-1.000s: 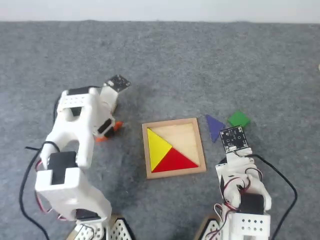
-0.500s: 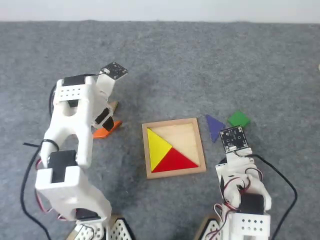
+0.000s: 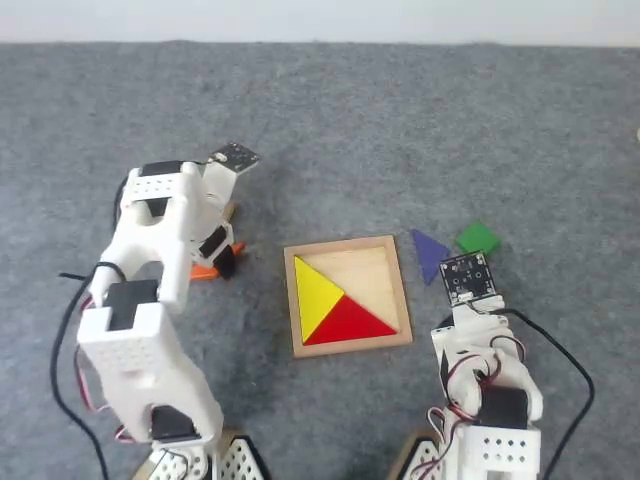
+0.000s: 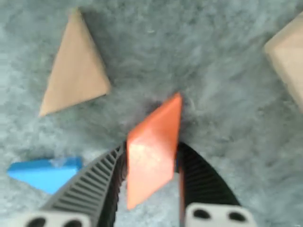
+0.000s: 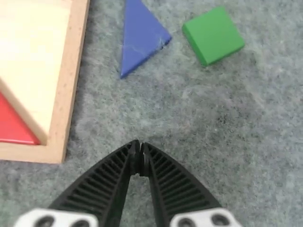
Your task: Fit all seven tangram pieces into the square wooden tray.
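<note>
Grey felt (image 3: 400,130) covers the table up to a pale wall (image 3: 320,20) at twelve o'clock. The tray (image 3: 345,243) lies central. At its nine o'clock the left gripper (image 4: 151,147) is closing on the orange piece (image 4: 156,135). At its four o'clock the right gripper (image 5: 138,144) is closed and empty.

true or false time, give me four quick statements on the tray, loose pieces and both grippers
1. The left gripper is closing on the orange piece. True.
2. The green square sits inside the wooden tray. False: it lies on the carpet outside the tray, beside the dark blue triangle.
3. The tray holds a yellow triangle and a red triangle. True.
4. The right gripper grips the dark blue triangle. False: it is shut on nothing, apart from that triangle.
</note>
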You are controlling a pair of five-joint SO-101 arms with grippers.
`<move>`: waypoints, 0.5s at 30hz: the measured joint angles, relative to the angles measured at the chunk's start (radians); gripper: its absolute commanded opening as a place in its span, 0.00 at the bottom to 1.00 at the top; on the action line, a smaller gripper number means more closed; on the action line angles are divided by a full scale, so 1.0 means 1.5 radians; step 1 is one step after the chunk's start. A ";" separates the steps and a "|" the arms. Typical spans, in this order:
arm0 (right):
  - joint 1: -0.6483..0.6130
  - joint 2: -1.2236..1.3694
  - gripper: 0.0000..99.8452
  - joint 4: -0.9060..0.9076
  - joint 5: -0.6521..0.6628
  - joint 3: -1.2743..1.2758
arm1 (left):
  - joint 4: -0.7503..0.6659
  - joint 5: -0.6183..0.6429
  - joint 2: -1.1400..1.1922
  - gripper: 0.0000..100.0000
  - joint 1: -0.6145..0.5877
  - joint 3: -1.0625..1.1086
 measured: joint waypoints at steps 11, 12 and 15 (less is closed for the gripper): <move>0.000 0.000 0.01 0.000 0.000 0.000 | 0.015 0.005 0.000 0.01 0.019 -0.001; 0.000 0.000 0.01 0.000 0.000 0.000 | 0.018 0.005 -0.006 0.01 0.021 -0.001; 0.000 0.000 0.01 0.000 0.000 0.000 | 0.032 0.009 -0.031 0.01 0.039 0.000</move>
